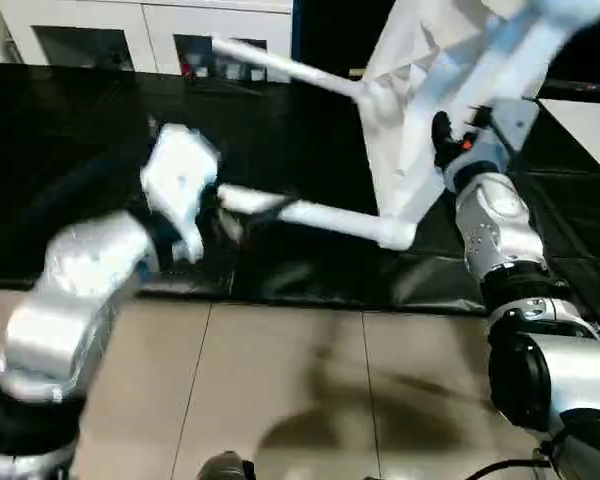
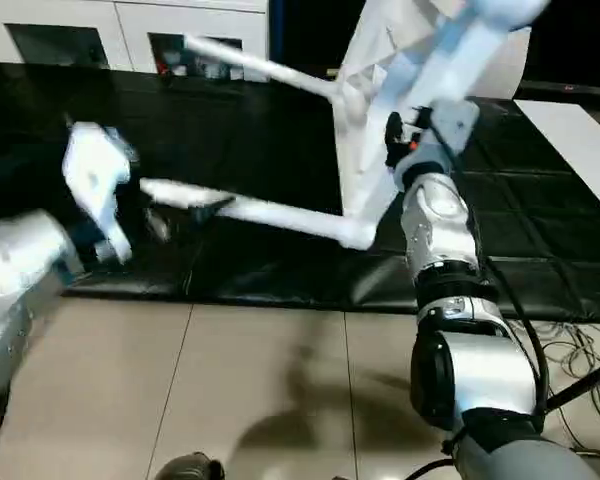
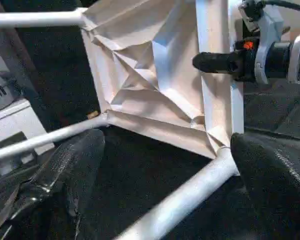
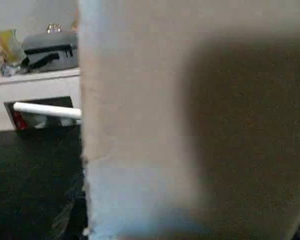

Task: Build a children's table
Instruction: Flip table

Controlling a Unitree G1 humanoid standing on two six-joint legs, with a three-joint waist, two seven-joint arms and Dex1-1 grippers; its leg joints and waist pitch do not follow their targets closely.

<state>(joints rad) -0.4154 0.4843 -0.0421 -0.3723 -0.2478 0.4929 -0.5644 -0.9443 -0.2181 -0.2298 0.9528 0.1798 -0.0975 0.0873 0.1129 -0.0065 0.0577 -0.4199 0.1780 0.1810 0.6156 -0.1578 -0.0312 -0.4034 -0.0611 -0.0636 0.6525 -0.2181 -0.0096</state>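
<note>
The all-white plastic children's table [image 1: 420, 110] stands tipped on its edge on the black padded floor mat [image 1: 100, 120], toward the mat's right side, with the ribbed underside of the square top facing the robot's left.

**Assembly status**
- Legs counted in the head views: two long tapered round white legs.
- Upper left leg [image 1: 280, 68] — seated in its corner socket, projecting toward the mat's far left.
- Lower left leg [image 1: 320, 216] — seated in the lower socket, lying just above the mat toward its front edge.
- The rim and ribs of the table top rise past the right gripper toward the upper right.
- Judgement: assembly appears near its end. What likely remains is checking that each leg is fully home and setting the table upright on its legs.

**Grippers**
- Left gripper [image 3: 165, 165]: the two black fingers [image 3: 72, 165] stand wide apart with the lower left leg running between them, not clamped.
- Right gripper [image 1: 442, 140]: it sits against the table top's edge. One black finger [image 3: 215, 62] lies on the ribbed underside, and the flat top surface fills the space directly ahead of the right wrist. The fingers appear clamped on the top's rim, holding the table on edge.

**Surroundings**
- One white cabinet with glass doors [image 1: 140, 35] stands beyond the mat's far edge.
- Beige floor tiles [image 1: 280, 390] border the mat's front edge.
</note>
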